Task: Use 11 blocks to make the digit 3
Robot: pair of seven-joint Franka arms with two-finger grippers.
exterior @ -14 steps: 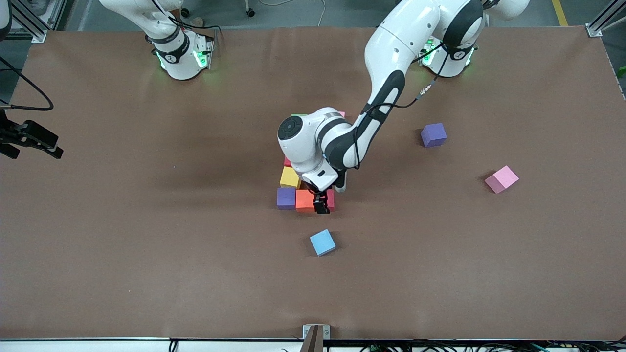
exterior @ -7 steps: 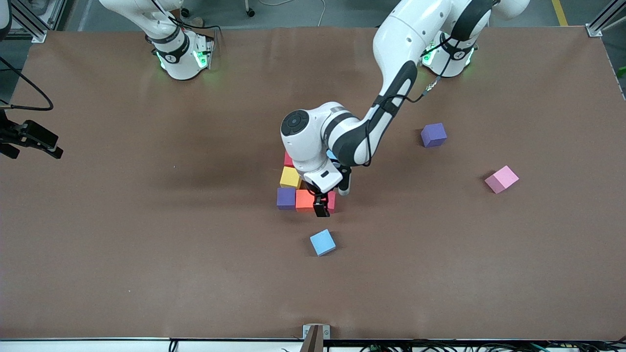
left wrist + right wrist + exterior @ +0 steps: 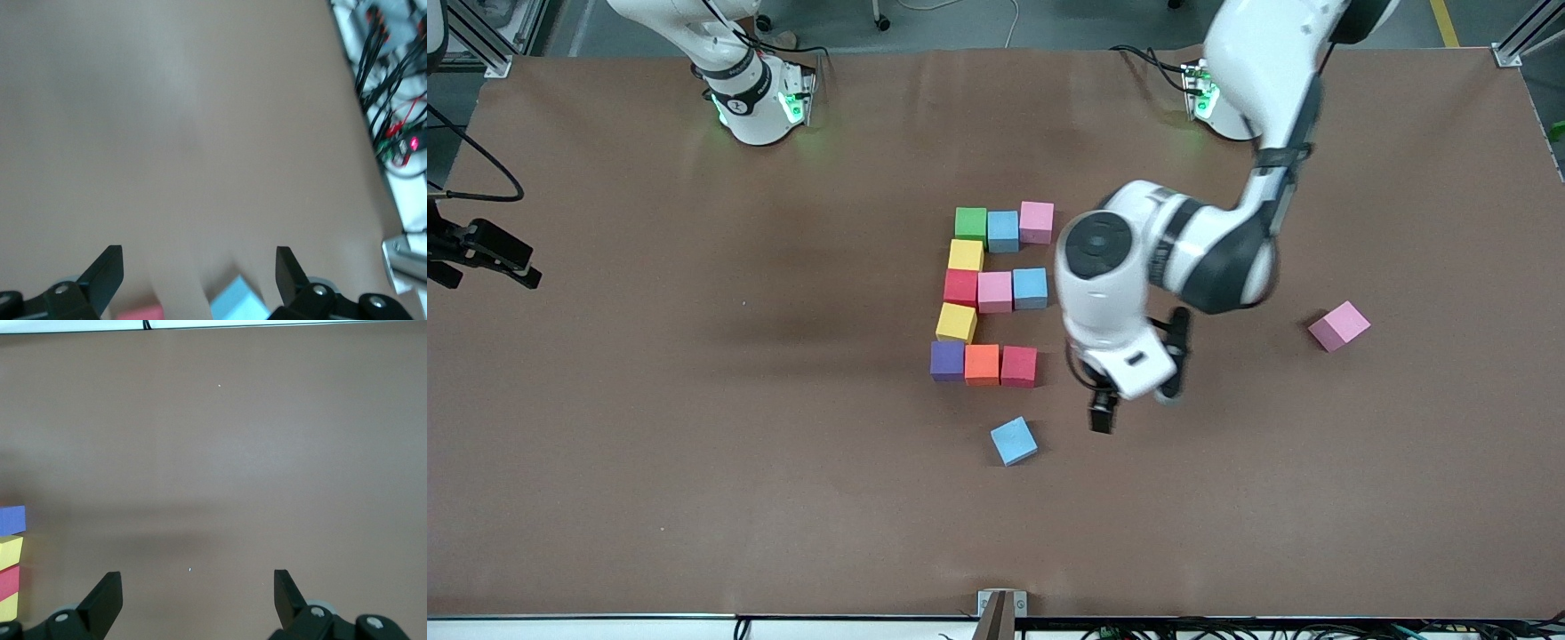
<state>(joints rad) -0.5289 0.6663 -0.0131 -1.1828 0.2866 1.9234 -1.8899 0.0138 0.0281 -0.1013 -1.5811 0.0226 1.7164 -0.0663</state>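
Right gripper (image 3: 193, 600) waits wide open, empty, over bare brown table (image 3: 694, 444). Digit 3 of touching matte cubes (image 3: 991, 293) sits mid-table; loose blue cube (image 3: 1014, 441) nearer the camera. Left gripper (image 3: 1103, 416) hovers beside it, spread, apparently empty. Loose pink cube (image 3: 1338, 325) toward left arm's end.

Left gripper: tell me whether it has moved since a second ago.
Yes. The left gripper, open and empty, has lifted off the red block in the digit 3 and swung toward the left arm's end of the table.
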